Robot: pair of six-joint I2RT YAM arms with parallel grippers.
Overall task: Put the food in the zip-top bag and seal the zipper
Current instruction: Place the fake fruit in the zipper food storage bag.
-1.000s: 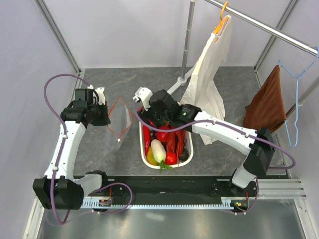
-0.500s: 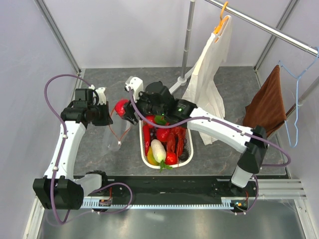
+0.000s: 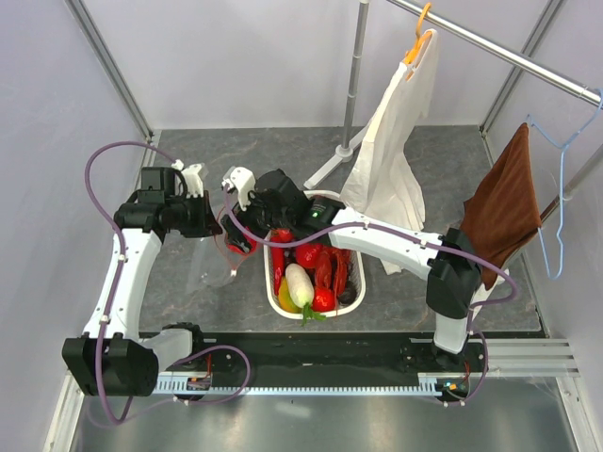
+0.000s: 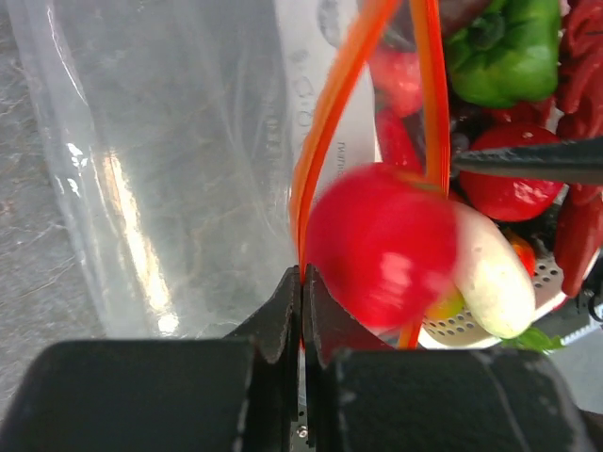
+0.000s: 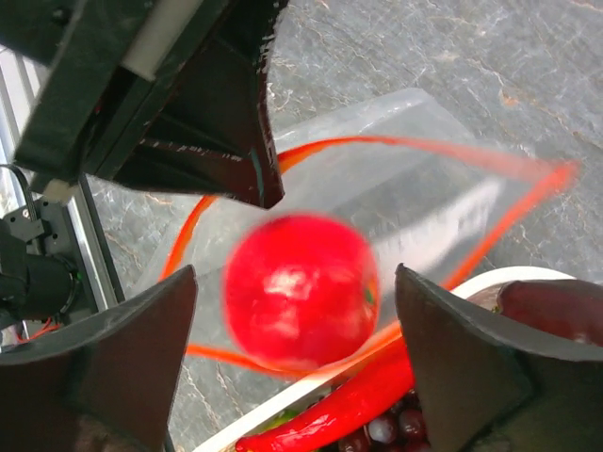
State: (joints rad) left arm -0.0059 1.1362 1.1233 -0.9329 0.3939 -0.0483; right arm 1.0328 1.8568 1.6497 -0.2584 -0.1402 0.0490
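Red fruit (image 5: 300, 287) now free of R gripper (image 5: 294, 311), over bag (image 5: 429, 174)

Pale lilac walls (image 3: 236, 56) enclose a grey mottled tabletop (image 3: 283, 151) (a white cloth (image 3: 391, 151) and a brown towel (image 3: 504, 193) hang from a steel rail (image 3: 509, 54)).

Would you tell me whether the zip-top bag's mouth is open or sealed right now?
Open. The zipper strips bow apart into a loop, a red round fruit shows between them, and the left gripper pinches one edge.
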